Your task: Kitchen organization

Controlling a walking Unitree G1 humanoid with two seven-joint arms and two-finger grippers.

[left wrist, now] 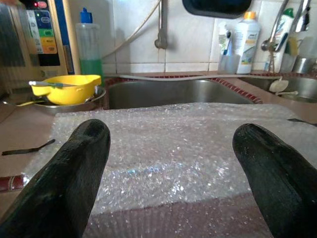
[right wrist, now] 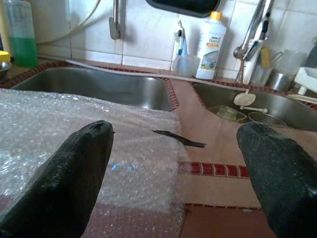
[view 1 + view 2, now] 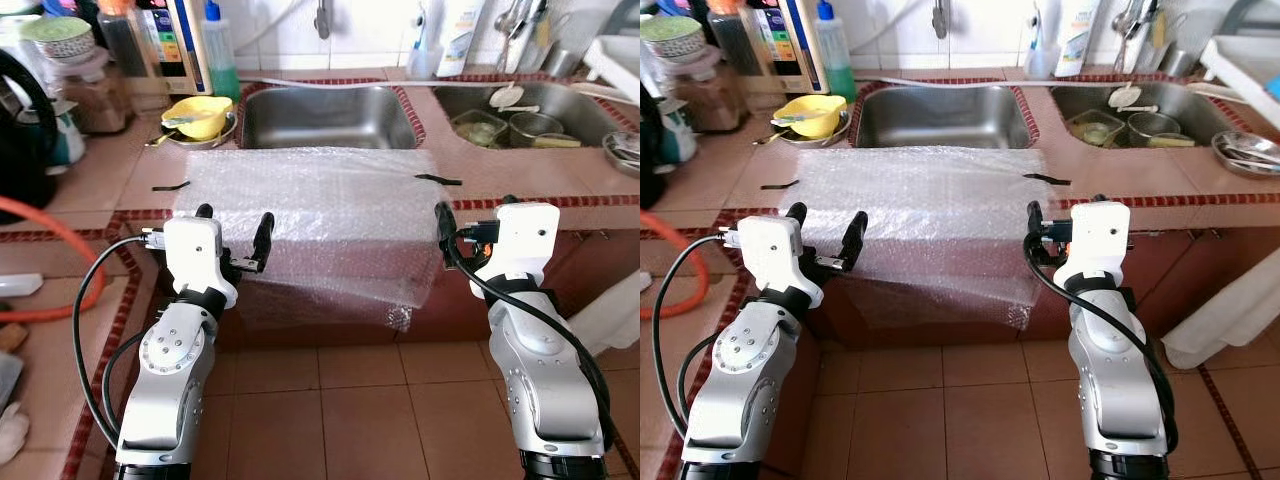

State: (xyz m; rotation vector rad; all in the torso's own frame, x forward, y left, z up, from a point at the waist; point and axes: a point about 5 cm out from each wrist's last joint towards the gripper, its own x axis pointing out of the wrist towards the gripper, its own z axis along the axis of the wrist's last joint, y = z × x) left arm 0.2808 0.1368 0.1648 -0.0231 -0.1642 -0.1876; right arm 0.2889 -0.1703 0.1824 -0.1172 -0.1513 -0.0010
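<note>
While both arms stood raised before the desk (image 3: 90,190), the head views showed a bubble wrap sheet (image 3: 310,210) lying flat in front of the left sink (image 3: 325,115), its near edge hanging over the desk front. Left gripper (image 3: 233,240) sat at the sheet's near left corner, jaws open, holding nothing. Right gripper (image 3: 478,222) sat at the near right edge, jaws open and empty.

Left wrist view: sheet between the fingers (image 1: 74,168); yellow bowl (image 1: 64,88) beyond.

Right wrist view: sheet edge by one finger; black strip (image 2: 178,139) on the desk.

Judgement: pre-grasp stage. Next move calls for both jaws closing on the overhanging edge together.
</note>
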